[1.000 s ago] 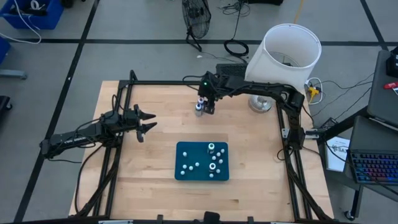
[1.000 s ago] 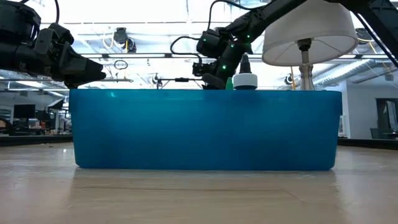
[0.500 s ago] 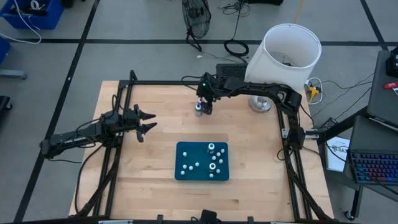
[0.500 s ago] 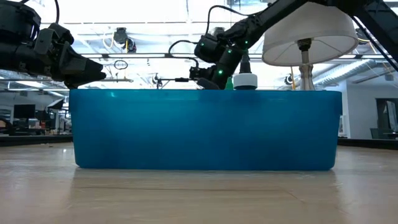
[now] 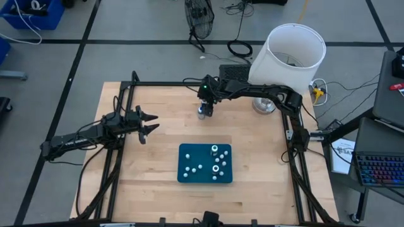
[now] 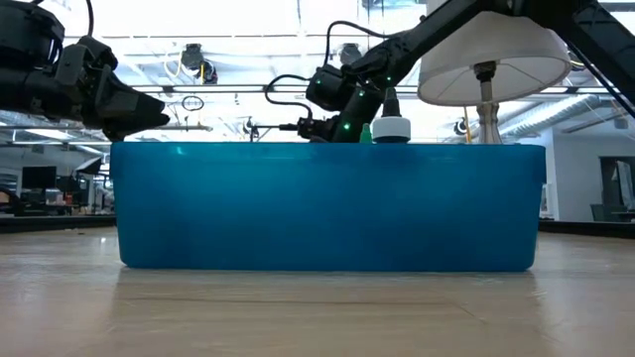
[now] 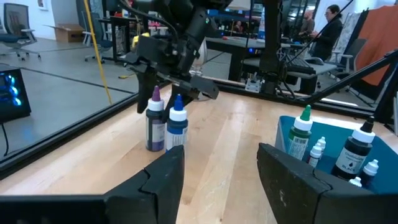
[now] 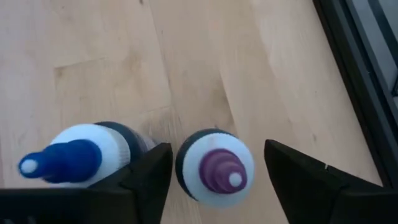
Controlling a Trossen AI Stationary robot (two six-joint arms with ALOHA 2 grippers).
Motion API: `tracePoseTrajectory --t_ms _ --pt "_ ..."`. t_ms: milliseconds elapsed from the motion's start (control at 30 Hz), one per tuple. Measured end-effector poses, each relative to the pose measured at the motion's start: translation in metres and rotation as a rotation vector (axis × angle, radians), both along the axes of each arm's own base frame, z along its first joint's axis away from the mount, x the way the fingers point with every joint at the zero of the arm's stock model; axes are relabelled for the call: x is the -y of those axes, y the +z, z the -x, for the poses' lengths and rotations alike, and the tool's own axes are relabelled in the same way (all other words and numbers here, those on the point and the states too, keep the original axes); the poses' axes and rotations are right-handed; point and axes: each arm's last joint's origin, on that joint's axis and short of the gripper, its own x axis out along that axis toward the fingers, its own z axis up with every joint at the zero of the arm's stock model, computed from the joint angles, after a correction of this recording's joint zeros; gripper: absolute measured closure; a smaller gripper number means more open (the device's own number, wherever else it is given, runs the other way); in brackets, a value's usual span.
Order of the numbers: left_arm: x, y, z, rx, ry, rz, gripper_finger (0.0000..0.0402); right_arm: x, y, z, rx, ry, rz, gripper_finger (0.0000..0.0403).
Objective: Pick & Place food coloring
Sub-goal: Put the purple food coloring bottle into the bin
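Overhead and wrist views of a pale wooden desk [image 5: 158,176] framed by black rails. Landmark: the teal rectangular plastic tray [image 5: 204,163], which lies near the desk's middle, toward its front edge.

Inside the tray stand several food coloring bottles: two larger dark bottles with white collars [image 5: 214,150] and a number of tiny white-capped bottles [image 5: 194,168]; a green-tipped bottle [image 7: 301,132] shows among them in the left wrist view.

Beyond the tray, toward the desk's far edge, two more bottles stand upright and just beside each other on the bare wood: a dark bottle with a purple nozzle tip [image 8: 216,167] and a dark blue bottle with a blue nozzle tip [image 8: 81,155].

The right gripper [image 5: 202,108] hangs directly above this pair, its dark fingers [image 8: 298,177] apart on either side of the purple-tipped bottle without clamping it.

The left gripper [image 5: 150,123] waits well to the tray's left, above the desk, fingers [image 7: 163,176] apart and holding nothing.

A white drum-shaped lampshade [image 5: 289,53] stands at the far right corner.
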Motion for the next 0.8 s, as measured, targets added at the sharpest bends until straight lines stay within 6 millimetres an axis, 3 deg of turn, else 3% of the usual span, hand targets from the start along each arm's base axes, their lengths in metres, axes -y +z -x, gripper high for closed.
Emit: tracePoseTrajectory --t_ms 267,500,633,800 --pt "0.0 0.001 0.0 0.014 0.0 -0.005 0.0196 0.0 0.0 0.0 0.005 0.002 0.005 0.0263" --pt "0.0 0.001 0.0 0.014 0.001 -0.005 0.0209 -0.004 0.002 -0.003 0.01 0.014 0.015 0.0265" --pt "0.0 0.001 0.0 0.014 0.001 -0.005 0.0209 -0.02 0.022 -0.002 0.015 0.022 0.06 0.0265" --pt "0.0 0.002 0.0 0.015 0.001 -0.005 0.0199 -0.058 0.063 0.002 0.037 0.059 0.17 0.0265"
